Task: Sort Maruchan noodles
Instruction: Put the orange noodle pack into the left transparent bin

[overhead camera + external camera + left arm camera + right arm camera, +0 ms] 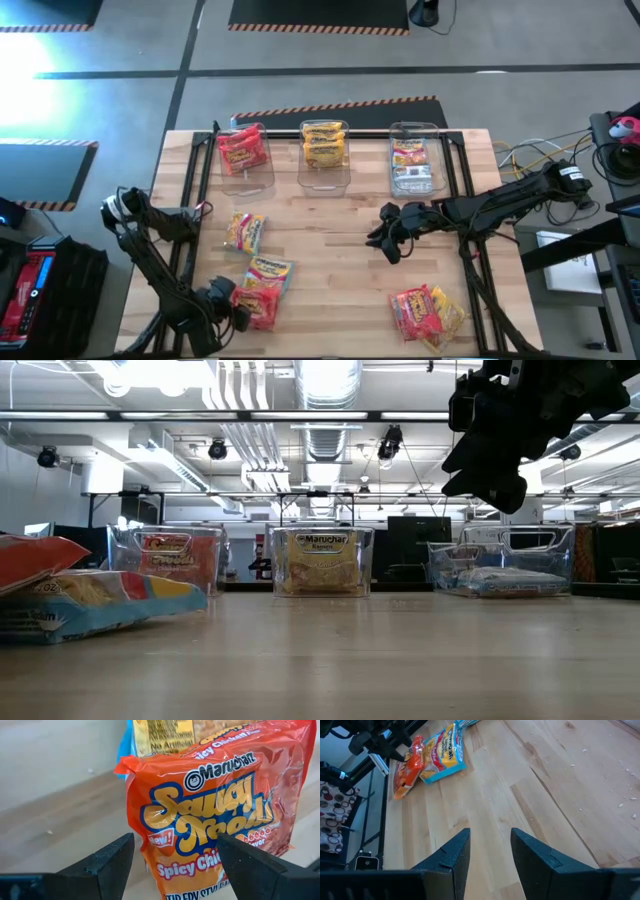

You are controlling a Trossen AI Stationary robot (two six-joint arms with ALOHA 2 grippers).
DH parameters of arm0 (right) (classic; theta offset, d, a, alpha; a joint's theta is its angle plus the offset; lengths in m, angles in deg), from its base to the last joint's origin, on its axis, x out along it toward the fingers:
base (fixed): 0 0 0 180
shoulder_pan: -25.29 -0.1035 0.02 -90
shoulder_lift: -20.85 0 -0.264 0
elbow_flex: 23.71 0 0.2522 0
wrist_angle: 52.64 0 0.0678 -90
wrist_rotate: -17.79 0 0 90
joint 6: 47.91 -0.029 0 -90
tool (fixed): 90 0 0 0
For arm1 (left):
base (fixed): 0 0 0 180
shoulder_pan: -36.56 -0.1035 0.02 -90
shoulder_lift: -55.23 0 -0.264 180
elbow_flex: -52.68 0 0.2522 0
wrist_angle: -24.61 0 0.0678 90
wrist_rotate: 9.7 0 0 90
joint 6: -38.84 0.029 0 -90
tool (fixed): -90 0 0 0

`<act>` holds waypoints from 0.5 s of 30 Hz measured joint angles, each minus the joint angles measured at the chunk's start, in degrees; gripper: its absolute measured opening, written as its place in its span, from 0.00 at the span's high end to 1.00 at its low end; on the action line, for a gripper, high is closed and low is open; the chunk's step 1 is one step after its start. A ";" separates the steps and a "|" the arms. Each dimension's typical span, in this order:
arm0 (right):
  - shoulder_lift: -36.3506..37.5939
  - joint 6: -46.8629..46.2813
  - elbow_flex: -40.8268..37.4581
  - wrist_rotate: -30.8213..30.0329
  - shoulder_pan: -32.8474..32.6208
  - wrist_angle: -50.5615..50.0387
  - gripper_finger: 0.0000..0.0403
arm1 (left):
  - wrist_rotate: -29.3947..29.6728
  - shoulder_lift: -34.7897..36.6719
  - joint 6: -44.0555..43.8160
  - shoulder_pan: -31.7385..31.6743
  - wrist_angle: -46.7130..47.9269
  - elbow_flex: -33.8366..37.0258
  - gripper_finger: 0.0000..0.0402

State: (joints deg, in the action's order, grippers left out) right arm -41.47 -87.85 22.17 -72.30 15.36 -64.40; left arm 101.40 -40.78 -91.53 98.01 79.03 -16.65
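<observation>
The left claw (pixel 243 318) sits low at the near edge of the surface (pixel 330 260), its fingers (pixel 107 865) spread on either side of a red Maruchan packet (pixel 210 820) without pinching it. That packet overlaps a pink-yellow one (pixel 270 272), and another lies a bit farther in (pixel 244 231). The right claw (pixel 385 238) hangs above mid-surface, fingers (pixel 452 857) parted with nothing between them. Two more packets (pixel 427 312) lie near the right front corner. Three clear bins (pixel 325 155) along the back hold sorted noodles.
</observation>
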 joint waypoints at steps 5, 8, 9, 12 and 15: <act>-0.07 0.04 0.00 -0.04 0.21 0.00 0.67 | -0.05 -0.07 -1.28 0.00 -0.89 0.00 0.34; -0.07 -0.11 -0.01 -0.64 0.20 0.29 0.67 | -0.05 -0.07 -2.64 0.00 -1.31 0.00 0.34; -0.11 -0.35 -0.04 -2.29 0.19 0.98 0.67 | -0.05 -0.07 -2.70 0.00 -1.74 0.02 0.34; -0.79 -6.16 -0.04 -6.16 0.23 4.16 0.67 | -0.07 -0.07 -2.68 0.00 -3.47 0.02 0.34; -1.54 -12.89 -0.04 -6.36 0.21 7.89 0.67 | -0.05 -0.07 -2.20 0.00 -4.63 0.02 0.34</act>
State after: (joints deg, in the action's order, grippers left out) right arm -43.01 -100.74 22.12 -78.66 15.57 -56.51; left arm 101.36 -40.85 -93.73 98.01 74.40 -16.63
